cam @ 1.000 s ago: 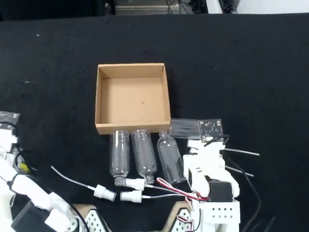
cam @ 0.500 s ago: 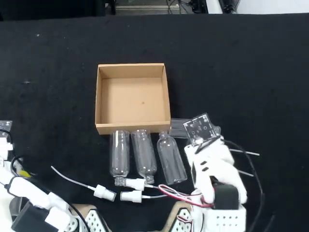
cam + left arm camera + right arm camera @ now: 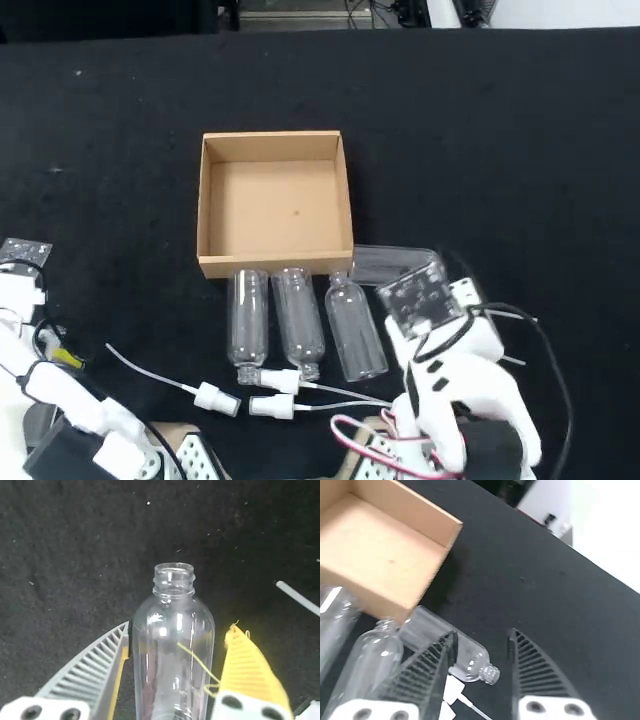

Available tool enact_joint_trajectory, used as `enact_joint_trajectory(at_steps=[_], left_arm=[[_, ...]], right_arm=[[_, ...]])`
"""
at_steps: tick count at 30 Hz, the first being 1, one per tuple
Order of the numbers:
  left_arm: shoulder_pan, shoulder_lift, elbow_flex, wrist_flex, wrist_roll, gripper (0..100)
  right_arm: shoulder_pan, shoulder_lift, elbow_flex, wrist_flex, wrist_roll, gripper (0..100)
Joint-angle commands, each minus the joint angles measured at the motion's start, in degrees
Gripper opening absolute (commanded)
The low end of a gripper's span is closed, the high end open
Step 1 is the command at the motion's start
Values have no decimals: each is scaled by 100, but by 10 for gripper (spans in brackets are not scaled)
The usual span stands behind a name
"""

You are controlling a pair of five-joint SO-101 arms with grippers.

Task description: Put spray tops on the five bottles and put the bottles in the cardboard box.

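Clear plastic bottle (image 3: 172, 640) is sitting between the left gripper's open jaws, its neck bare. The right gripper (image 3: 483, 633) is hanging spread above a second bottle (image 3: 472, 660) lying beside the cardboard box (image 3: 275, 262). Capping is probably only starting, and the next move is likely calling for a spray top (image 3: 217, 399).

White arms (image 3: 468, 366) (ribbed jaws)

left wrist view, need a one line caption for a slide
Left gripper open around an uncapped clear bottle, over the black table.
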Motion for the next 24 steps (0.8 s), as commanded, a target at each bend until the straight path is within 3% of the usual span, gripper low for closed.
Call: enact_joint_trajectory(at_steps=[1,6,11,14,18,21,24], left_arm=[[154,-26,4,-290,62,272],[145,-18,207,-492,-97,270],[-48,-35,356,-492,-554,267],[-163,-35,356,-492,-563,248],[-189,-35,365,-492,-554,34],[-259,-79,365,-492,-510,64],[-523,-97,198,-536,-501,26]], right_arm=[[-334,-514,-347,132,211,135],[-554,-101,-382,176,396,139],[-1336,1130,-884,325,360,139],[-2031,1903,-1464,677,352,150],[-3182,2738,-1815,862,97,186],[-4185,3301,-1640,527,-554,211],[-5108,3873,-1297,-141,-1073,212]])
